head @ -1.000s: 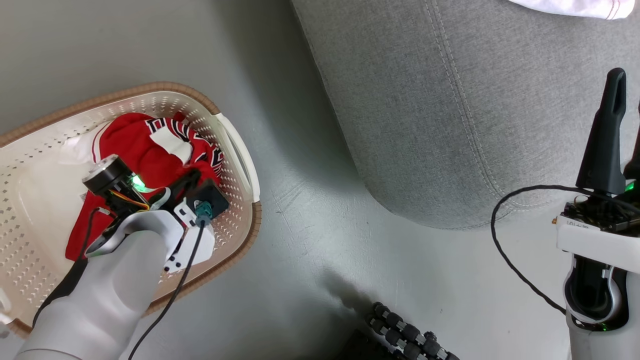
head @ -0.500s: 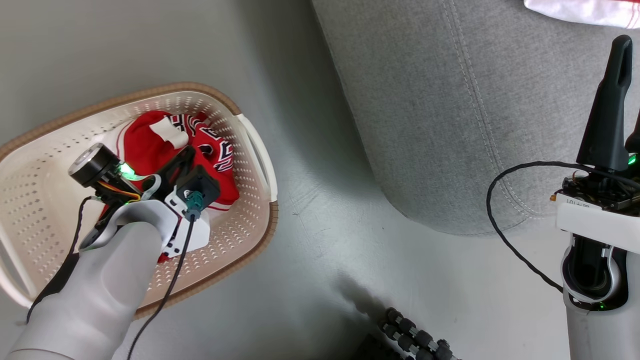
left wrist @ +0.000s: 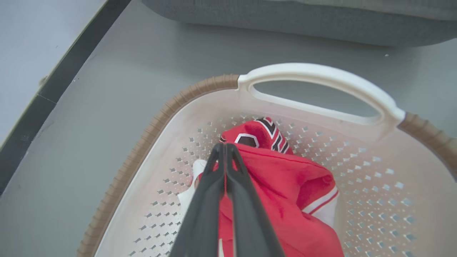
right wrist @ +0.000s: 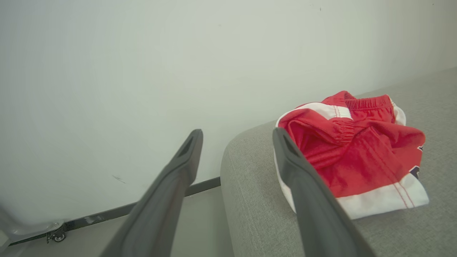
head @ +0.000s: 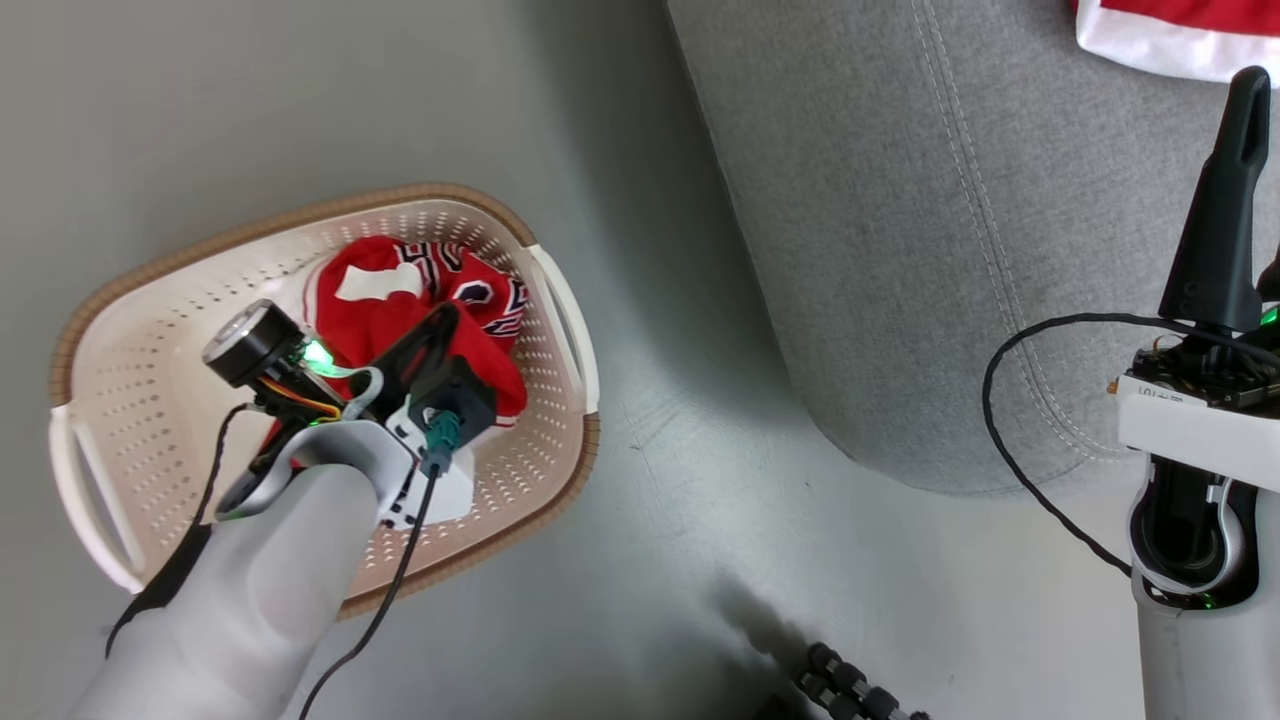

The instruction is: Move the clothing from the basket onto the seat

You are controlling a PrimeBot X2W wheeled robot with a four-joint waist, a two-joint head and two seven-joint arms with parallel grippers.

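Clothing point(left wrist: 285, 185) in basket point(left wrist: 150, 132), floor point(head: 690, 520) gap to seat point(head: 900, 250).

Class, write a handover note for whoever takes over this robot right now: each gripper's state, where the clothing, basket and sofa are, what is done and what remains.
Left gripper: shut on the red jersey, down inside the basket.
Right gripper: open, holding nothing, by the end of the sofa.
Done: the red shorts lie on the sofa.
Left: the red jersey is not yet out of the basket, which stands on the floor beside the sofa. Lift it, carry it over and release it on the sofa.
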